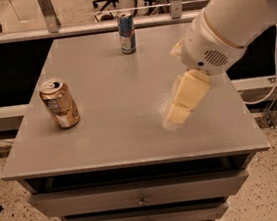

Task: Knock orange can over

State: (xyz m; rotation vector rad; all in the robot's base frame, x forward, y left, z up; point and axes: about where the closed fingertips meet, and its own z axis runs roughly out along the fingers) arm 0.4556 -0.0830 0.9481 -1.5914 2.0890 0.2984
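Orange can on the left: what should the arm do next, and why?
Probably move the gripper left toward the orange can: it stands upright near the left edge of the table, and the gripper is well to its right, not touching.

My gripper (178,113) hangs over the table (117,145), well to the right of the orange can (59,103). The table lies open from that can's right side across to me. The blue can (127,32) stands well behind the orange can and to its right, off that stretch.
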